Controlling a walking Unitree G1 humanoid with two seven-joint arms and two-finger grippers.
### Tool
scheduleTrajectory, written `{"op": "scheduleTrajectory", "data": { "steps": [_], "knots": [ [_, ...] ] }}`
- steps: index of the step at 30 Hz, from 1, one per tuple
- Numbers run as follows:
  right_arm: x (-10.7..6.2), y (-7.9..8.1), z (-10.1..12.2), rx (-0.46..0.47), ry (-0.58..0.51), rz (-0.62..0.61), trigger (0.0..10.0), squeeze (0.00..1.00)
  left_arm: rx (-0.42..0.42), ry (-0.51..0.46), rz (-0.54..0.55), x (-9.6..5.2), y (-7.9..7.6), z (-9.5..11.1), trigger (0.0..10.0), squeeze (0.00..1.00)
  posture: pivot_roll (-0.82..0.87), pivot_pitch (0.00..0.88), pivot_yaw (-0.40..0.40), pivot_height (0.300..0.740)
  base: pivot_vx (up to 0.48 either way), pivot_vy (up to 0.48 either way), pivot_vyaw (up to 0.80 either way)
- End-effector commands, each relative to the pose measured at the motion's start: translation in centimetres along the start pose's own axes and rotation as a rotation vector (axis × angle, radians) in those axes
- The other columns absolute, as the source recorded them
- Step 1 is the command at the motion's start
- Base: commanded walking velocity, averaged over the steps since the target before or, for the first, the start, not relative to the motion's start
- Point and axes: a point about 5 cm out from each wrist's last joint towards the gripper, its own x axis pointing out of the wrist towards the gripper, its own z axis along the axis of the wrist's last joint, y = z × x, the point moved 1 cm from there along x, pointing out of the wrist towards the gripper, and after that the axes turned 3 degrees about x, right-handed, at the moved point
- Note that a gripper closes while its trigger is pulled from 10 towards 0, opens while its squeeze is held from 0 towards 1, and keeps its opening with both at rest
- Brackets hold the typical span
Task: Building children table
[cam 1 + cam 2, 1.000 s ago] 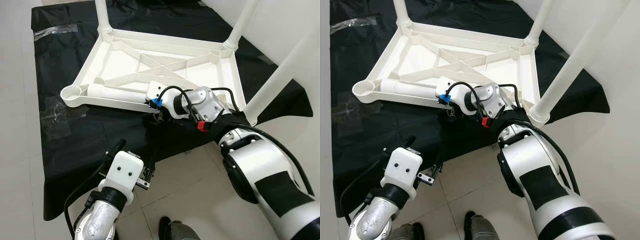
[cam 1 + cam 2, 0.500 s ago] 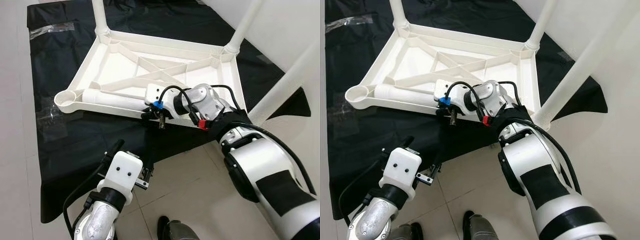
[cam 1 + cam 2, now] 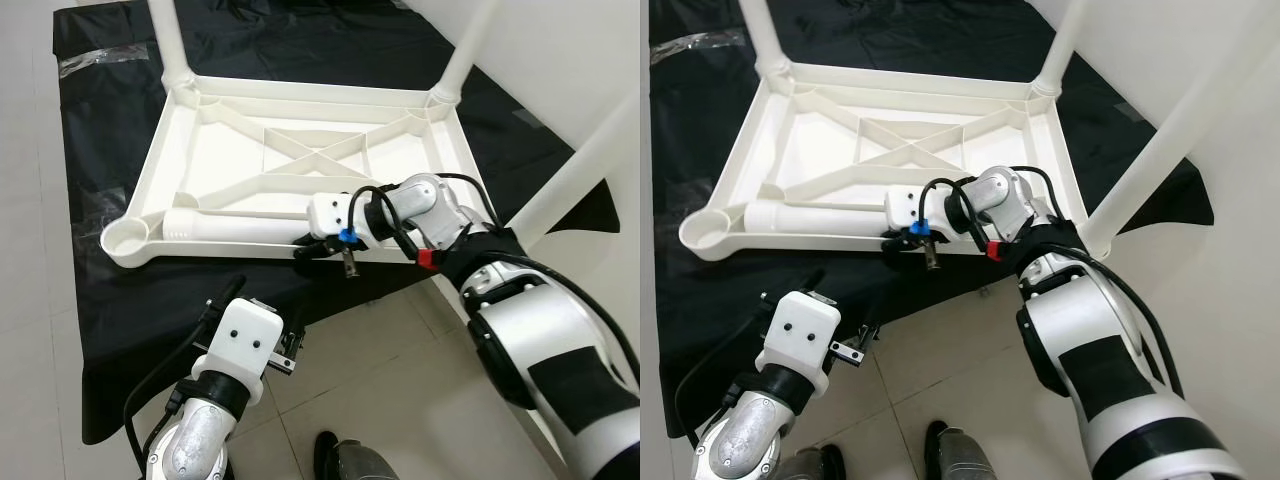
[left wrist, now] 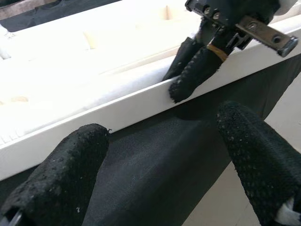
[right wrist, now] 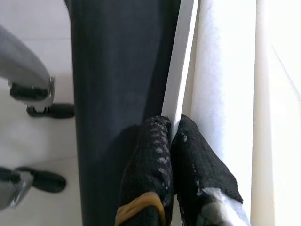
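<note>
I am looking down at the upturned white children table (image 3: pixel 300 150), which is lying underside-up on a black sheet (image 3: pixel 130 290) spread over a table top (image 3: pixel 400 400). Three white legs are standing up out of its corner sockets; one of them (image 3: pixel 165 40) is rising at the far corner on my left. A loose white leg (image 3: pixel 235 228) is lying flat inside the frame, just behind the near rim (image 3: pixel 810 243), with the empty corner socket (image 3: pixel 128 235) at its end.

My right gripper (image 5: pixel 171 141) is pinching that near rim: its fingers (image 5: pixel 153 150) are clenched on the thin white edge, one on the outer face next to the sheet and the other on the inner side, against the loose leg. In the head views I am seeing the right gripper reaching in from the right, wrist turned toward the rim.

My left gripper (image 4: pixel 164 160) is hovering over the sheet, with its fingers (image 4: pixel 56 174) spread apart and grasping nothing. Between and beyond those fingers I am seeing the same rim, with the right gripper's fingertips nipping it.
</note>
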Motion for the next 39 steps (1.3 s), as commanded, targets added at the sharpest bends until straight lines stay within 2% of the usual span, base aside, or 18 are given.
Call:
{"op": "scheduleTrajectory", "data": {
  "steps": [1, 3, 8, 10, 15, 18, 19, 20, 21, 23, 24, 25, 26, 31, 34, 35, 37, 39],
  "knots": [
    [0.7, 1.2, -0.5, -0.105, 0.096, 0.124, 0.0, 0.00, -0.001, 0.021, -0.004, -0.1, -0.1, -0.3, 10.0, 0.00, 0.05, 0.247, -0.141, 0.740, 0.000, 0.000, 0.00],
    [0.2, 0.8, -0.4, -0.191, 0.149, 0.108, 0.0, 0.00, -0.001, 0.022, -0.003, -0.1, -0.1, -0.3, 10.0, 0.00, 0.05, 0.246, -0.142, 0.740, 0.000, 0.000, 0.00],
    [-0.1, 0.7, -0.4, -0.220, 0.164, 0.113, 0.0, 0.00, 0.001, 0.022, -0.003, -0.1, -0.1, -0.3, 10.0, 0.00, 0.05, 0.246, -0.140, 0.740, 0.000, 0.000, 0.00],
    [-0.9, 0.9, -0.8, -0.255, 0.193, 0.155, 0.0, 0.00, 0.003, 0.024, -0.001, -0.2, 0.0, -0.4, 10.0, 0.00, 0.05, 0.243, -0.143, 0.740, 0.000, 0.000, 0.00],
    [-1.5, 1.3, -1.2, -0.272, 0.210, 0.202, 0.0, 0.00, 0.003, 0.026, 0.000, -0.2, 0.0, -0.5, 10.0, 0.00, 0.05, 0.238, -0.143, 0.740, 0.000, 0.000, 0.00],
    [-1.5, 1.2, -1.0, -0.241, 0.174, 0.201, 0.0, 0.00, 0.003, 0.026, -0.002, -0.2, -0.2, -0.5, 10.0, 0.00, 0.05, 0.232, -0.144, 0.740, 0.000, 0.000, 0.00],
    [-1.4, 1.1, -0.8, -0.261, 0.169, 0.175, 1.9, 0.00, 0.002, 0.025, -0.003, -0.1, -0.2, -0.5, 10.0, 0.00, 0.05, 0.227, -0.139, 0.740, 0.000, 0.000, 0.00],
    [-1.4, 1.1, -0.8, -0.261, 0.169, 0.175, 1.9, 0.00, 0.002, 0.025, -0.003, -0.1, -0.2, -0.5, 10.0, 0.00, 0.05, 0.227, -0.139, 0.740, 0.000, 0.000, 0.00],
    [-1.2, 0.9, -0.5, -0.248, 0.136, 0.152, 10.0, 0.00, 0.003, 0.023, -0.001, 0.0, -0.1, -0.5, 10.0, 0.00, 0.05, 0.221, -0.142, 0.740, 0.000, 0.000, 0.00],
    [-1.1, 0.8, -0.4, -0.240, 0.125, 0.148, 10.0, 0.00, 0.003, 0.022, -0.001, 0.0, -0.1, -0.5, 10.0, 0.00, 0.05, 0.221, -0.142, 0.740, 0.000, 0.000, 0.00],
    [-1.1, 0.6, -0.1, -0.229, 0.104, 0.131, 10.0, 0.21, 0.005, 0.022, -0.001, 0.0, -0.1, -0.5, 10.0, 0.00, 0.06, 0.220, -0.141, 0.740, 0.000, 0.000, 0.00],
    [-1.1, 0.6, -0.1, -0.229, 0.104, 0.131, 10.0, 0.21, 0.005, 0.022, -0.001, 0.0, -0.1, -0.5, 10.0, 0.00, 0.06, 0.220, -0.141, 0.740, 0.000, 0.000, 0.00],
    [-1.1, 0.4, 0.1, -0.229, 0.087, 0.110, 10.0, 1.00, 0.006, 0.022, -0.001, 0.0, -0.1, -0.6, 10.0, 0.00, 0.06, 0.213, -0.140, 0.740, 0.000, 0.000, 0.00],
    [-2.4, -1.2, 1.3, -0.169, -0.011, -0.009, 10.0, 1.00, 0.010, 0.019, -0.002, 0.1, -0.1, -0.7, 10.0, 0.00, 0.06, 0.192, -0.136, 0.740, 0.000, 0.000, 0.00],
    [-3.2, -1.7, 1.4, -0.144, -0.026, -0.035, 10.0, 1.00, 0.012, 0.016, -0.004, 0.2, 0.0, -0.7, 10.0, 0.00, 0.06, 0.183, -0.135, 0.740, 0.000, 0.000, 0.00],
    [-3.8, -1.8, 1.4, -0.110, -0.037, -0.034, 10.0, 0.00, 0.011, 0.014, -0.006, 0.3, 0.0, -0.7, 10.0, 0.00, 0.06, 0.181, -0.134, 0.740, 0.000, 0.000, 0.00],
    [-4.5, -2.1, 1.4, -0.070, -0.066, -0.035, 10.0, 0.00, 0.013, 0.012, -0.010, 0.3, 0.0, -0.7, 10.0, 0.00, 0.07, 0.174, -0.131, 0.740, 0.000, 0.000, 0.00],
    [-6.3, -2.8, 1.9, 0.038, -0.176, -0.054, 10.0, 0.00, 0.004, 0.011, -0.034, 0.5, 0.0, -0.6, 10.0, 0.00, 0.07, 0.163, -0.123, 0.740, 0.000, 0.000, 0.00]
  ]
}}
